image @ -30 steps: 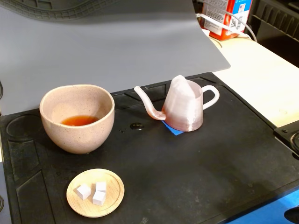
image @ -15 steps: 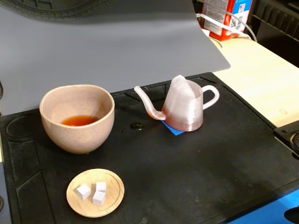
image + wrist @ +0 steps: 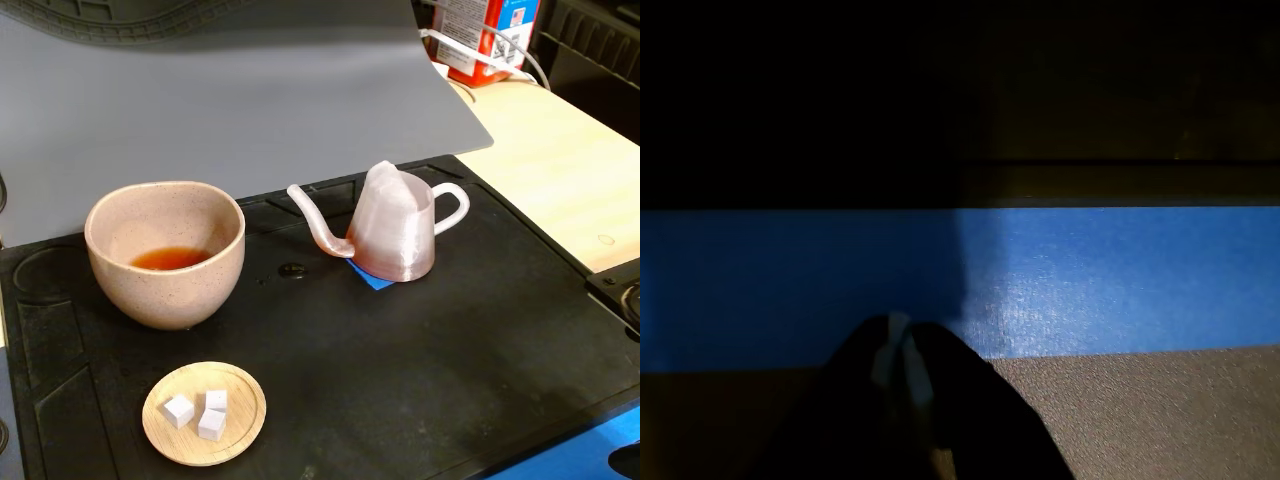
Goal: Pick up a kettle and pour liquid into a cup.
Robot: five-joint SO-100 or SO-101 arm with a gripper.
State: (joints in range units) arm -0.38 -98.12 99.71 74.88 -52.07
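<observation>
Kettle (image 3: 395,235) stands right of the cup (image 3: 165,252); my gripper (image 3: 902,352), jaws together and empty, could topple it approaching blind.

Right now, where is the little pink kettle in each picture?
Fixed view: the kettle stands right of centre on the black mat, on a scrap of blue tape, spout pointing left toward the cup.
Wrist view: the kettle is not in it; only the dark tool, closed, over a blue band.
Shared landmark: probably the blue strip at the mat's edge, though I can't be certain.
</observation>
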